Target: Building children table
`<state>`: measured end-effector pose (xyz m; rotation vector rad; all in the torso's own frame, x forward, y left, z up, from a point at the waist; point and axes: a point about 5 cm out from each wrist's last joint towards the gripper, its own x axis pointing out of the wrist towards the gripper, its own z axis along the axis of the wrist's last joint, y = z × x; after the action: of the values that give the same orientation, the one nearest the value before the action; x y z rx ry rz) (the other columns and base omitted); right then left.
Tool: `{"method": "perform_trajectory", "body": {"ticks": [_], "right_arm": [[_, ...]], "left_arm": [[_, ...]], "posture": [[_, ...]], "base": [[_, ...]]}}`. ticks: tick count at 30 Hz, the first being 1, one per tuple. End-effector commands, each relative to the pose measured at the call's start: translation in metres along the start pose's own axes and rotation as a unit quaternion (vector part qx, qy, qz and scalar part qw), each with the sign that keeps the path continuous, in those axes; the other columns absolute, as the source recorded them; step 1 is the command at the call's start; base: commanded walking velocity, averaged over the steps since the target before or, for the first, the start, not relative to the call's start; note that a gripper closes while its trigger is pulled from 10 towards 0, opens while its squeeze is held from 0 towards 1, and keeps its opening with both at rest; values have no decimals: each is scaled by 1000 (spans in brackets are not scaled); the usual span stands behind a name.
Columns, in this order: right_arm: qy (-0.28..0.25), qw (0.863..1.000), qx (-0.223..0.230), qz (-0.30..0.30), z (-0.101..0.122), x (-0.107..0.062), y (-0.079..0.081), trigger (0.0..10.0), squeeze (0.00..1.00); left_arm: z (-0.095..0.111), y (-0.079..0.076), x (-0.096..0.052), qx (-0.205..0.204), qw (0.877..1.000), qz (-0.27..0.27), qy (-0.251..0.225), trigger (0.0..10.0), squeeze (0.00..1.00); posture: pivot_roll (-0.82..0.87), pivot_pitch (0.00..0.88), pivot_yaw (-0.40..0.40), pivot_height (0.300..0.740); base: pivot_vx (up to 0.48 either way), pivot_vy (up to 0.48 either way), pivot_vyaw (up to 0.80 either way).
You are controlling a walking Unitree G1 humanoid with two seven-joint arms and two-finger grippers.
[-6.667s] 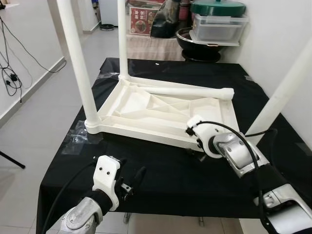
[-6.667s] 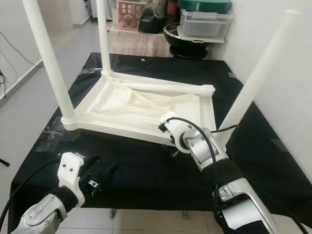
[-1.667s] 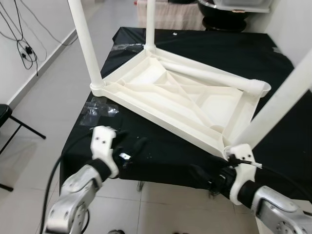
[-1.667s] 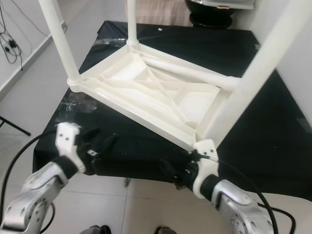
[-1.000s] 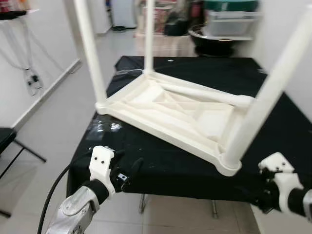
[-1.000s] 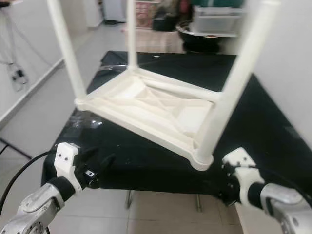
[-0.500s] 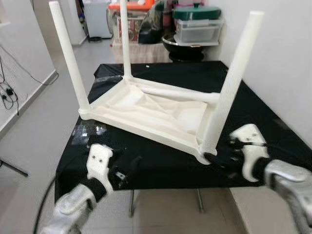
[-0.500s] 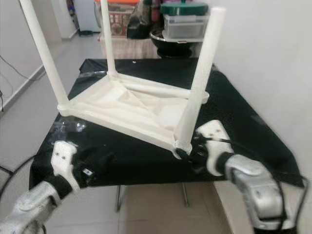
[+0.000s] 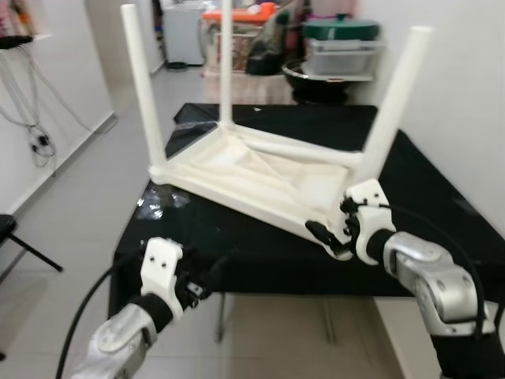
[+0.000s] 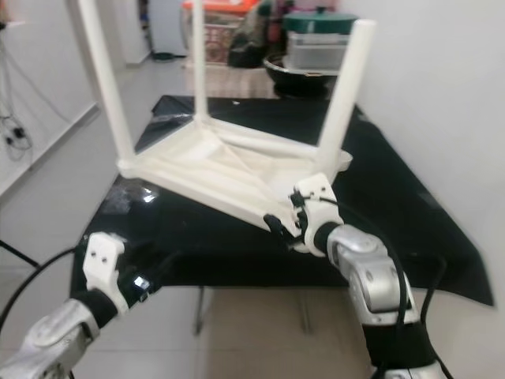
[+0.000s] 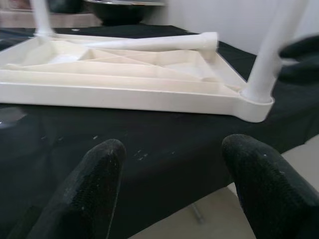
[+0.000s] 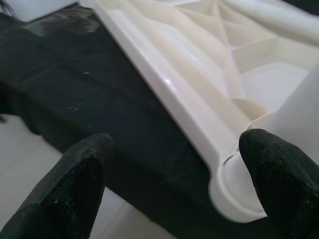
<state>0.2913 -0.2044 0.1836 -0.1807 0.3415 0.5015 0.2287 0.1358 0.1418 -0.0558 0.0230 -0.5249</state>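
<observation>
Nearest, low in the left of the head view, the left gripper (image 9: 207, 278) hangs off the front edge of the black-draped table (image 9: 260, 260), its two black fingers (image 11: 94, 186) spread apart and empty, well short of any part.

A little further in, at centre-right of the frame, the right gripper (image 9: 330, 237) sits at the near right corner of the white tabletop (image 9: 252, 175). Its wrist view shows the fingers (image 12: 75, 186) held wide, one to either side of the corner socket, gripping nothing that I can see. Whether a finger touches the rim is hard to say.

The children's table lies upside down in the middle of the black cloth, ribbed underside up. Three legs stand upright in their corners: the near right leg (image 9: 390, 99) rising just behind the right gripper, the left leg (image 9: 142, 95) at upper left, and the far leg (image 9: 226, 63) at top centre. A fourth leg (image 11: 149, 42) lies flat across the far side of the underside, not yet stood up.

Beyond, at the top of the frame, stands clutter: a dark bowl (image 9: 316, 79) and a lidded plastic box (image 9: 339, 51).

I'd judge three legs are in and the right arm is checking or pressing home the near right one. The next move calls for taking up the loose leg and seating it upright in the remaining corner socket.
</observation>
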Motion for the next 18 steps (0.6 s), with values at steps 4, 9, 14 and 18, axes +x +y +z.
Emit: {"method": "perform_trajectory", "body": {"ticks": [4, 9, 14, 18], "right_arm": [[34, 999, 2, 31, -8, -13, -4, 10000, 0], [52, 992, 35, -106, -13, -3, -33, 10000, 0], [46, 981, 46, -182, -10, 6, -46, 10000, 0], [9, 980, 55, -190, 3, 13, -48, 10000, 0]], "left_arm": [[-1, -1, 0, 3, 1000, -3, 7, 10000, 0], [-1, -2, 1, 3, 1000, -6, 8, 10000, 0], [-1, -2, 1, 5, 1000, -6, 8, 10000, 0], [0, -3, 0, 5, 1000, -5, 7, 10000, 0]], "posture": [[-28, 75, -25, 740], [-27, 74, -23, 740], [-17, 74, -26, 740], [-14, 77, -29, 740]], "base": [[0, 0, 0], [0, 0, 0], [0, 0, 0], [0, 0, 0]]}}
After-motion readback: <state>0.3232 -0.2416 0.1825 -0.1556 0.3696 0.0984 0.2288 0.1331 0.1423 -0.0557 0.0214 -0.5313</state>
